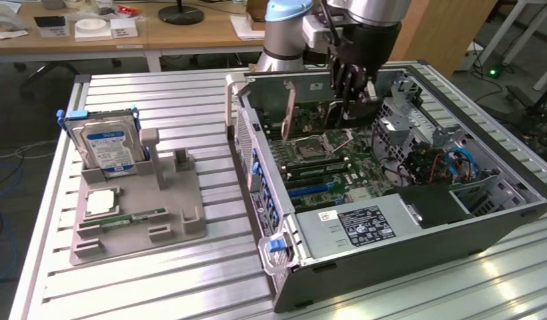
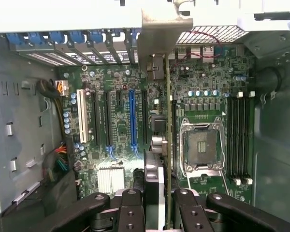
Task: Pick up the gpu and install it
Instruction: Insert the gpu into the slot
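Gripping the gpu (image 1: pixel 311 115) edge-on, its fingers closed partway onto the card, the gripper (image 1: pixel 349 100) hangs inside the computer case (image 1: pixel 523 200), above the motherboard (image 2: pixel 121 130); pickup looks done; seating in a slot seemingly remains.

Ribbed aluminium table (image 1: pixel 149 100) carries two items, set apart: grey parts holder (image 1: pixel 171 200) toward the exterior view's left, open computer case (image 1: pixel 416 247) on its side toward the exterior view's right.

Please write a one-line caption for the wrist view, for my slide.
The tool holds the gpu edge-on over the motherboard inside the computer case.
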Tool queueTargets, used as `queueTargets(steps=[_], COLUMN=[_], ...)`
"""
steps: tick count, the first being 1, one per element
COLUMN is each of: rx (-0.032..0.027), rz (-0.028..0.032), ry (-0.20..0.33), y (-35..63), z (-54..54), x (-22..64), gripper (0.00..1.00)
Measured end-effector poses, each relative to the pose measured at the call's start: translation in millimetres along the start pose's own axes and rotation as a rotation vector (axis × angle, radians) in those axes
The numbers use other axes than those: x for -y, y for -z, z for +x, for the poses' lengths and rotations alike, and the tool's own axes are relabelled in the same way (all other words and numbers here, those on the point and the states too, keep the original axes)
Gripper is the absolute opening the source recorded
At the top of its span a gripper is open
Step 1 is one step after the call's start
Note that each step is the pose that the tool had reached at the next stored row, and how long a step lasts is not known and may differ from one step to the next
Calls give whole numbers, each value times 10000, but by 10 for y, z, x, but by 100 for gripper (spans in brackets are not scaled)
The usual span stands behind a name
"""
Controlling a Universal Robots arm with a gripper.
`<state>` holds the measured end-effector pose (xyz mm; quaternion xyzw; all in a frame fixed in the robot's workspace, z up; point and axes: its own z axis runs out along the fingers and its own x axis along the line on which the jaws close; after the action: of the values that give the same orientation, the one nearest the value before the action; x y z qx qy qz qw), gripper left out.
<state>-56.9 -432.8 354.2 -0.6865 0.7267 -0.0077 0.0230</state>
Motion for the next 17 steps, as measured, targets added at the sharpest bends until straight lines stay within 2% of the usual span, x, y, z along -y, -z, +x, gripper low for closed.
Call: queueTargets(steps=[3,5,8,17], rx=[-6,-14,-19,-20], rz=[-7,-77,-136,-133], ry=[0,-1,-2,-1], y=[-53,-82,-131,-194], z=[1,2,3,24], x=[-7,-8,-11,-11], gripper=[28,28,28,28])
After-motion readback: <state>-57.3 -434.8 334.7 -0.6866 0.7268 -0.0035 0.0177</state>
